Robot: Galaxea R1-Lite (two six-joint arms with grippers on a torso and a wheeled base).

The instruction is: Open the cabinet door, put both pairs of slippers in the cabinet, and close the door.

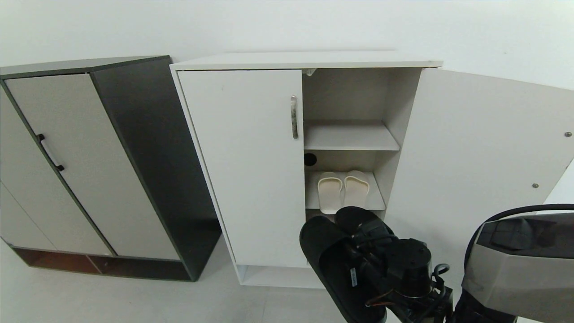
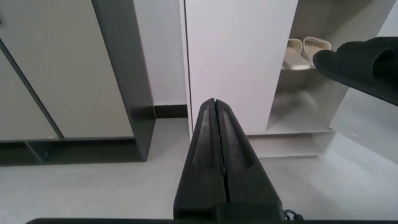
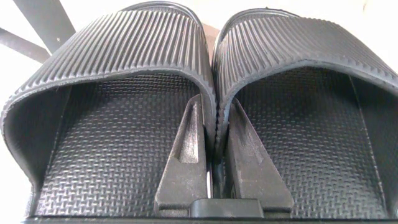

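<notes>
The white cabinet [image 1: 251, 170] stands with its right door [image 1: 471, 157] swung wide open and its left door closed. A pair of white slippers [image 1: 343, 188] [image 2: 305, 53] lies side by side on the lower shelf. My right gripper [image 3: 214, 124] is shut on the touching inner edges of a pair of black slippers [image 3: 118, 118], holding both together. In the head view, the black slippers [image 1: 327, 251] hang just in front of the open compartment, below the white pair. My left gripper [image 2: 215, 106] is shut and holds nothing, low in front of the closed left door.
A dark grey cabinet [image 1: 134, 157] [image 2: 118, 68] with closed doors stands close on the left of the white one. An upper shelf [image 1: 350, 137] sits above the white slippers. Light floor [image 1: 134, 300] spreads before both cabinets.
</notes>
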